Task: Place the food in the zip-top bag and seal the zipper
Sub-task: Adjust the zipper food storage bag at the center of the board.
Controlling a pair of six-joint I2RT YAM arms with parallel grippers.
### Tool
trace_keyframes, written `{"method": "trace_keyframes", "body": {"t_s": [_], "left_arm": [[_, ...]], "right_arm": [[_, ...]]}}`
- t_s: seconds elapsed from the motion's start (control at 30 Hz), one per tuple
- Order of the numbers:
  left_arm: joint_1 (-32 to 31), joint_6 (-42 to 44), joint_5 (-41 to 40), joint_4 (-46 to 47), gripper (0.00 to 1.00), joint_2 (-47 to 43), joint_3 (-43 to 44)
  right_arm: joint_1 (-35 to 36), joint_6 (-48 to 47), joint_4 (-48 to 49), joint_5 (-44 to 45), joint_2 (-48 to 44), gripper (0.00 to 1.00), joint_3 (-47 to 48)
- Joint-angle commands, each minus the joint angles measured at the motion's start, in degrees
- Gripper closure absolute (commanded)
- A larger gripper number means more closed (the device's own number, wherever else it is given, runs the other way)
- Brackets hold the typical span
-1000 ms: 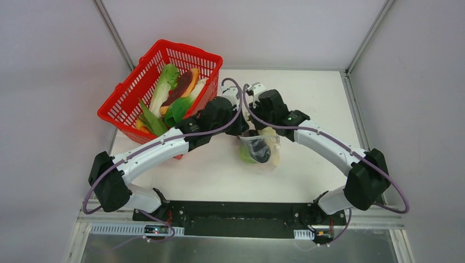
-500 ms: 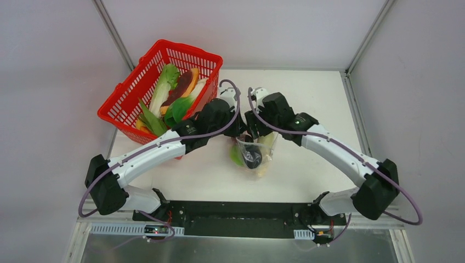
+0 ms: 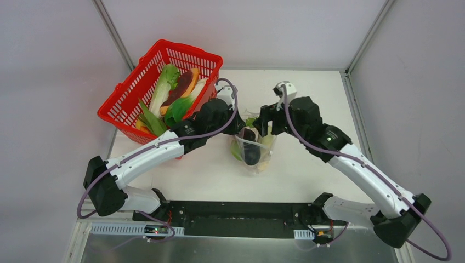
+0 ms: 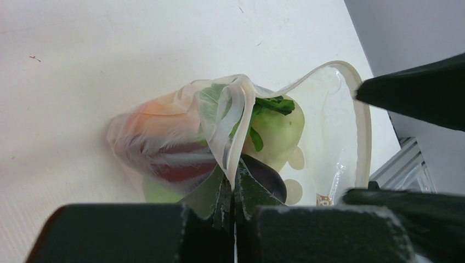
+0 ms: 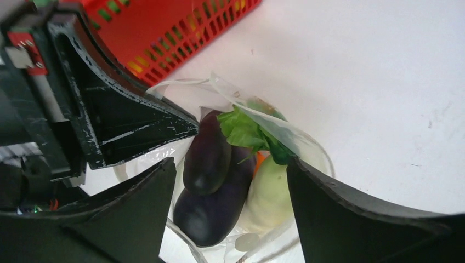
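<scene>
The zip-top bag [image 3: 251,149] lies mid-table holding food: two dark eggplants [image 5: 211,181], a pale radish [image 5: 268,189], green leaves [image 5: 247,131] and a sliver of orange fruit [image 5: 259,159]. My left gripper [image 4: 234,192] is shut on a fold of the bag's plastic near its mouth. The zipper [image 4: 362,126] curves open along the bag's right edge. My right gripper [image 5: 230,164] is open, its fingers straddling the bag's mouth without touching it. In the top view the left gripper [image 3: 237,127] and right gripper [image 3: 264,125] flank the bag's far end.
A red mesh basket [image 3: 127,92] stands at the back left, holding more toy produce [image 3: 175,96]. It sits close behind my left arm. Grey walls enclose the table on both sides.
My right gripper has opened, let go of the bag and pulled back to the right. The bag has shifted slightly left and swung more upright. The left gripper keeps its hold.
</scene>
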Motion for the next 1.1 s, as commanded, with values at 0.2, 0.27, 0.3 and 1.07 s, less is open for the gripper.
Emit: {"method": "trace_keyframes", "body": {"t_s": [0.2,0.27,0.3,1.07], "left_arm": [[-0.1,1.4,-1.7,4.7,1.00,-3.3,-1.1],[-0.1,1.6,-1.6,4.6,1.00,-3.3,-0.9],[-0.1,1.7,-1.6,4.6,1.00,-3.4,-0.9],[3.0,4.2,-3.6,-9.3,0.38,-3.5,9.3]], "right_arm": [[-4.4,11.7,4.8,12.9,-8.1,0.35,-6.0],[-6.5,13.1,3.7,7.1,-6.8,0.36,-6.3],[-7.1,13.7,3.3,4.9,-6.1,0.36,-6.5],[-9.5,15.3,8.7,-6.9,-4.6,1.00,-5.0]]}}
